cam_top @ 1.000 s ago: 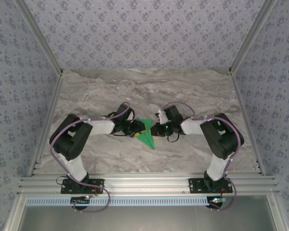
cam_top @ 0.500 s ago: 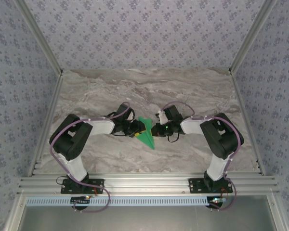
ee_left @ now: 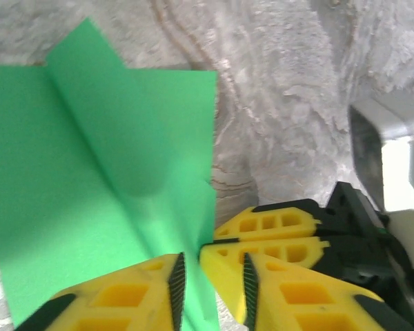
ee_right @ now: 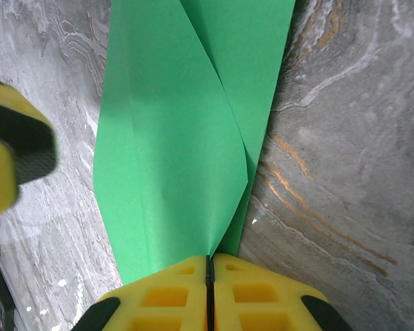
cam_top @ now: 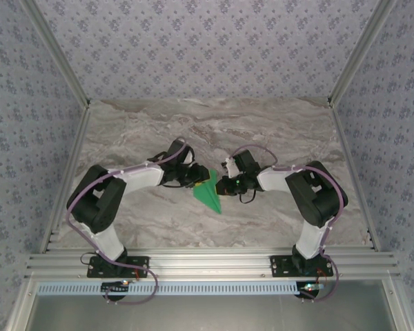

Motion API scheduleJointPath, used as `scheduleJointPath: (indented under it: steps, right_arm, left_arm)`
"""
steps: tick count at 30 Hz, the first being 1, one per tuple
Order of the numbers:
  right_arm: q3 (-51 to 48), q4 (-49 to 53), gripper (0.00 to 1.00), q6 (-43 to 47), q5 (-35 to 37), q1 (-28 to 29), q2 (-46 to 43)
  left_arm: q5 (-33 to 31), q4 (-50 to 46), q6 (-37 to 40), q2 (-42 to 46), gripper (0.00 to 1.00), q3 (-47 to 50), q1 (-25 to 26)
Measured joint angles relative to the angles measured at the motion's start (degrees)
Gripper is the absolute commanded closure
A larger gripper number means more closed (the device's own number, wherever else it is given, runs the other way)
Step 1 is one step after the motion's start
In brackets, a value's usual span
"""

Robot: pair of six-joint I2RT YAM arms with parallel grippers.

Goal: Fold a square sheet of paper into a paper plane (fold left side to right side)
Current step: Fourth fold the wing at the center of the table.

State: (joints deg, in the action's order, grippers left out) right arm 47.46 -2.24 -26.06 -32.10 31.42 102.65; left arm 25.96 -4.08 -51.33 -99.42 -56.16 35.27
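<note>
Your right gripper has its fingers pressed together, pinching one end of the bright green folded paper plane. Your left gripper is partly open above the paper, with nothing between its fingers. The plane sits mid-way across the grey marbled tabletop, between the two grippers.

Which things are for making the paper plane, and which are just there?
For the job: green paper, left gripper, right gripper.
Just there: marble table, patterned walls, metal frame.
</note>
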Motion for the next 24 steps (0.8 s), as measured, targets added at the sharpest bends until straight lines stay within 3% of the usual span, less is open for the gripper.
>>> scheduleJointPath:
  steps: [8, 24]
  right_arm:
    - [0.26, 0.46, 0.93, 0.04, 0.37, 0.17, 0.0]
    - [1.14, 1.77, 0.93, 0.9, 1.77, 0.98, 0.0]
  left_arm:
    - [1.9, -0.22, 0.74, -4.92, 0.78, -5.11, 0.0]
    - [2.54, -0.76, 0.92, -10.69, 0.79, -5.9, 0.11]
